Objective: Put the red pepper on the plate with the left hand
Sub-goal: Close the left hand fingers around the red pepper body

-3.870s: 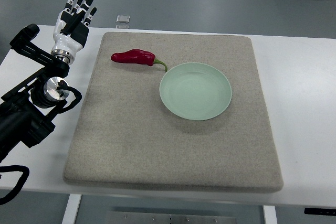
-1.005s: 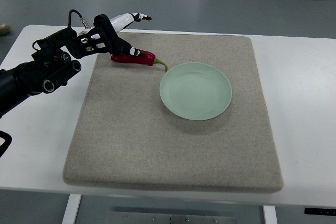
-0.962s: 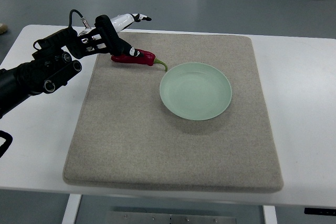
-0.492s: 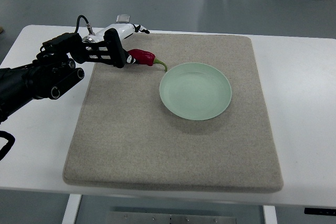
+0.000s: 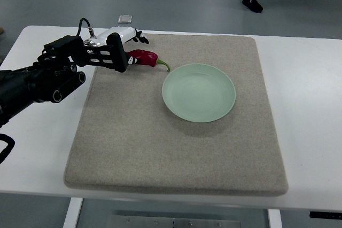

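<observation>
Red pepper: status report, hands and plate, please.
Left hand at the red pepper, grip unclear. Right hand not in view. Pepper on the mat, beside the plate, not on it. Nothing in the way.

We see the left hand lying over the left end of the red pepper on the grey mat. If the fingers grip it, we cannot tell. The green plate sits just beside the pepper's stem, on the grey mat.
</observation>
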### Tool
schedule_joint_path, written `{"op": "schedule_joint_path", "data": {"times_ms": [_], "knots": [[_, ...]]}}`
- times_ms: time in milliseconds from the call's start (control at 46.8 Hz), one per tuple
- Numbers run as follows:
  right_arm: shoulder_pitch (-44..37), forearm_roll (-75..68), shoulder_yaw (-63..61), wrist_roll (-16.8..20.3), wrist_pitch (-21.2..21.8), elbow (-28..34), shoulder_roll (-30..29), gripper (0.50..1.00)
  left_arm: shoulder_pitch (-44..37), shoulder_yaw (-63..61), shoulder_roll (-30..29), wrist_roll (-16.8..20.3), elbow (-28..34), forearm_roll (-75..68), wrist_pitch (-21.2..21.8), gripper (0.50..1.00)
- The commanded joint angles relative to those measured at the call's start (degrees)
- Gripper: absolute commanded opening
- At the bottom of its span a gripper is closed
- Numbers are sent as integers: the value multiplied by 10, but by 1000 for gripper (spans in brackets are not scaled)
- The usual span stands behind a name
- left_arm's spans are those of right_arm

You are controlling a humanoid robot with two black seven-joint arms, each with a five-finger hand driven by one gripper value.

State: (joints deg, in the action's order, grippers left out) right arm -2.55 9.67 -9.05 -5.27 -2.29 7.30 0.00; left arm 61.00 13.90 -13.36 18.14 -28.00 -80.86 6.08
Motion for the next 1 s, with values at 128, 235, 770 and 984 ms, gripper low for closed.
{"op": "schedule_joint_path", "data": {"times_ms": [128, 235, 770, 984], "knots": [[0, 0, 0, 0, 0, 0, 0, 932, 0, 0, 0, 1, 0, -1, 2, 739], [0, 0, 0, 0, 0, 0, 0, 932, 0, 0, 0, 1, 0, -1, 2, 739], [0, 0, 0, 0, 0, 0, 0, 932, -4, -19, 3, 1, 0, 0, 2, 739], [0, 0, 0, 0, 0, 0, 0, 932, -5, -20, 3, 1, 0, 0, 2, 713]]}}
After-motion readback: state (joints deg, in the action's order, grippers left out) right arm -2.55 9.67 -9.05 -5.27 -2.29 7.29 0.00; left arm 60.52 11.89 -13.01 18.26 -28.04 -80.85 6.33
